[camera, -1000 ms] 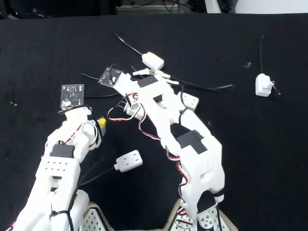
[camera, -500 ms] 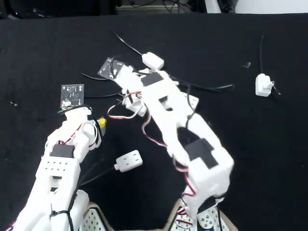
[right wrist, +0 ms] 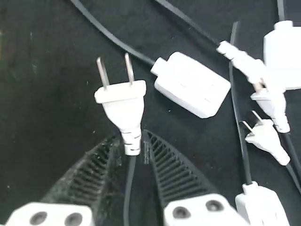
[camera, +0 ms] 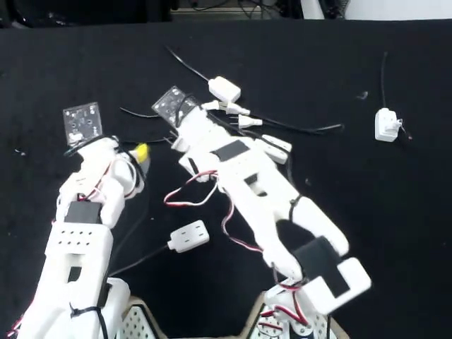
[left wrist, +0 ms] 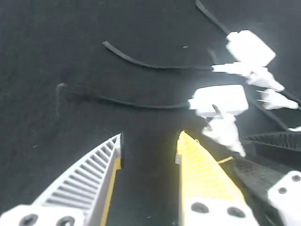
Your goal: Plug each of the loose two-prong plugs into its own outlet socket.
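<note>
Right hand (right wrist: 131, 141) clamped on the neck of a white two-prong plug (right wrist: 120, 101), prongs free, toward 11 o'clock on the black surface (camera: 395, 233).
Left hand (left wrist: 148, 141) spread, empty. Step: taking the plug to a socket. White rectangular outlet block (right wrist: 190, 84) lies just beside it. Next move likely calls for turning the prongs toward its slots, aligning, then pushing.

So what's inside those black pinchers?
A white plug, pinched by its neck in the right gripper, two prongs poking out in front. Its black cord runs back between the fingers; farther back it is hidden.
</note>
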Motion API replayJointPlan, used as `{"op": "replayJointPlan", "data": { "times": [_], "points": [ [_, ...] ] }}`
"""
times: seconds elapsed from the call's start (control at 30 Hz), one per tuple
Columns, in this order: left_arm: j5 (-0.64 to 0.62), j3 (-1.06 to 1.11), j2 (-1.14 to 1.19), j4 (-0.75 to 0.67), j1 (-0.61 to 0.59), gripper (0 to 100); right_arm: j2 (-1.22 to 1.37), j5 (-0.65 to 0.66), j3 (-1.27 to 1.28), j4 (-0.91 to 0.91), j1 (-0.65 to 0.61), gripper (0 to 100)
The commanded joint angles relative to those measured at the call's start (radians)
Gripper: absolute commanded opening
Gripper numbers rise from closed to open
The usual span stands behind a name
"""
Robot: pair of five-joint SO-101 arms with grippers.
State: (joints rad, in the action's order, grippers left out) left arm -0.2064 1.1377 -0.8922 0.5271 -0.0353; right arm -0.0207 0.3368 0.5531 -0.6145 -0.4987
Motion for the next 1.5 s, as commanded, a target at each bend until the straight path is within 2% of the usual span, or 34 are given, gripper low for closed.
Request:
{"op": "replayJointPlan", "data": {
  "times": [0.0, 0.17, 0.3, 0.6, 0.83, 0.93, 1.23, 1.47],
  "points": [
    [-0.005, -0.077, -0.012, -0.014, 0.065, 20, -0.093, -0.023, 0.01, 0.032, -0.015, 1.1],
    [0.009, -0.033, -0.011, -0.114, 0.065, 20, -0.185, -0.015, 0.065, 0.032, -0.04, 1.1],
    [0.115, -0.012, -0.011, -0.167, 0.074, 20, -0.243, -0.012, 0.104, 0.032, -0.069, 1.1],
    [0.209, 0.028, -0.009, -0.173, 0.073, 20, -0.259, -0.014, 0.105, 0.029, -0.074, 1.1],
    [0.265, 0.143, -0.009, -0.307, 0.065, 20, -0.323, -0.015, 0.114, -0.011, -0.112, 1.1],
    [0.27, 0.171, -0.009, -0.344, 0.064, 20, -0.383, -0.015, 0.128, -0.044, -0.14, 1.1],
    [0.269, 0.179, -0.011, -0.341, 0.062, 20, -0.418, -0.014, 0.154, -0.051, -0.14, 1.1],
    [0.264, 0.176, -0.011, -0.342, -0.012, 20, -0.418, -0.014, 0.154, -0.072, -0.14, 1.1]
  ]
}}
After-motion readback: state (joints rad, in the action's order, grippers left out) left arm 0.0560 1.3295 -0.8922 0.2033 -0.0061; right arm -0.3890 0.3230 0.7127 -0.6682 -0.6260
